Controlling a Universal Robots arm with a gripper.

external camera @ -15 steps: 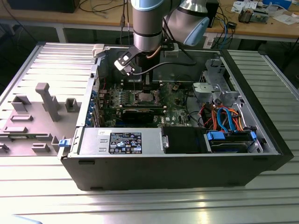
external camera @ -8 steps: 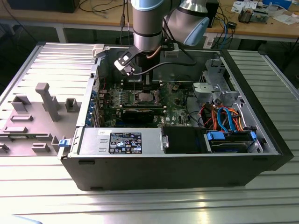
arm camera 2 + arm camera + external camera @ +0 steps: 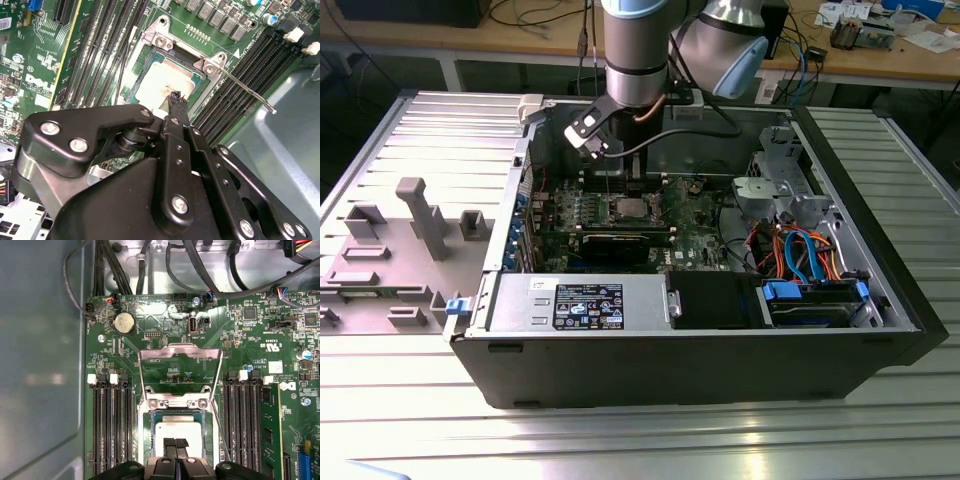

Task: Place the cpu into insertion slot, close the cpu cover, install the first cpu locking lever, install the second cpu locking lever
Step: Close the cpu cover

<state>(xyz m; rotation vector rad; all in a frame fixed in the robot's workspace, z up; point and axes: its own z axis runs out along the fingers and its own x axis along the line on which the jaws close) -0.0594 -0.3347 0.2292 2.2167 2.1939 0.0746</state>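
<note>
The cpu (image 3: 177, 434) lies flat in the insertion slot (image 3: 148, 440), its dull silver top facing up, also seen in the second wrist view (image 3: 156, 82) and small in the exterior view (image 3: 630, 209). The cpu cover (image 3: 180, 356) stands swung open behind the slot, with green board showing through its window. A thin wire locking lever (image 3: 246, 91) sticks out unlatched beside the slot (image 3: 220, 432). My gripper (image 3: 175, 444) hangs just over the chip's near edge, fingers pressed together with nothing between them; both fingertips show above the chip.
Black memory slots (image 3: 110, 425) flank the socket on both sides (image 3: 242, 420). A long black card (image 3: 620, 243) lies in front of it. The case walls, a power supply (image 3: 575, 303), a metal drive cage (image 3: 775, 190) and bundled cables (image 3: 800, 250) crowd the board.
</note>
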